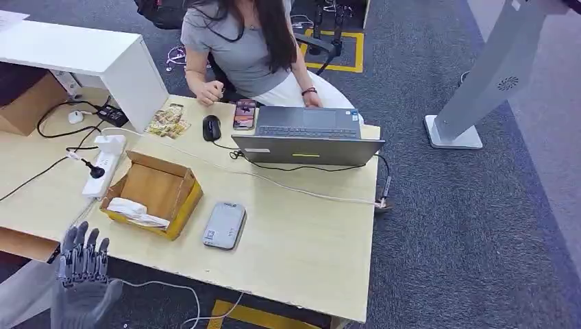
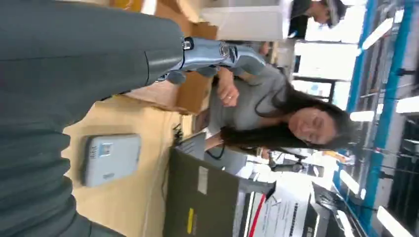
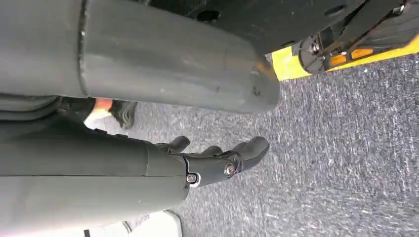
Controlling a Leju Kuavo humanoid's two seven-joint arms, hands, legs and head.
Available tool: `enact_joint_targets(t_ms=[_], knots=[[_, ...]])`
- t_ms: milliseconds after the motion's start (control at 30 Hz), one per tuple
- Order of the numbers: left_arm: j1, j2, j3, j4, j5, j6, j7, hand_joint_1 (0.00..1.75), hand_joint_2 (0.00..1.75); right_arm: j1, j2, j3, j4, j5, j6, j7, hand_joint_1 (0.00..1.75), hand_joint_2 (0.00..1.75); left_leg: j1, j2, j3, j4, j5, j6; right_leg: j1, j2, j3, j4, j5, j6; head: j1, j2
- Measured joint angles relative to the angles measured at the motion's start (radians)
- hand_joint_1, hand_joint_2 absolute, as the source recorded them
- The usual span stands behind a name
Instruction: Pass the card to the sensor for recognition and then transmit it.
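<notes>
Below, light wooden desk (image 1: pixel 301 240), grey carpet (image 1: pixel 466 226), left hand (image 1: pixel 82 274) spread, empty

Floor: dark grey carpet (image 1: pixel 466 226) with yellow marked lines (image 1: pixel 342 67)
Furniture: pale wooden rectangular table (image 1: pixel 301 240); white cabinet (image 1: pixel 89 55) at its far left
Stand: white angled floor pillar (image 1: pixel 479 82)

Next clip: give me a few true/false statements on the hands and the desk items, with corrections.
1. The left hand holds nothing. True.
2. The grey sensor lies inside the cardboard box. False: it lies on the desk beside the box.
3. The laptop is open in front of a seated person. True.
4. The right hand rests on the desk. False: it hangs over grey carpet.
</notes>
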Motion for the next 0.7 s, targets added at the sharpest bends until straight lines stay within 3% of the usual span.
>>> enact_joint_targets(t_ms=[267, 700], knots=[[-0.127, 0.119, -0.074, -0.005, -0.179, 0.131, 0.062, 0.0, 1.75, -0.01, 0.0, 0.06, 0.001, -0.004, -0.016, 0.025, 0.0, 0.0, 0.0, 0.0, 0.0, 0.0, 0.0, 0.0, 0.0, 0.0, 0.0, 0.001, 0.0, 0.0, 0.0, 0.0], [-0.336, 0.273, -0.173, 0.067, -0.479, 0.239, 0.208, 0.0, 1.75, -0.019, -0.002, 0.121, 0.001, 0.01, -0.018, 0.056, 0.0, 0.0, 0.0, 0.0, 0.0, 0.0, 0.0, 0.0, 0.0, 0.001, 0.0, 0.001, 0.0, 0.0, 0.0, 0.0]])
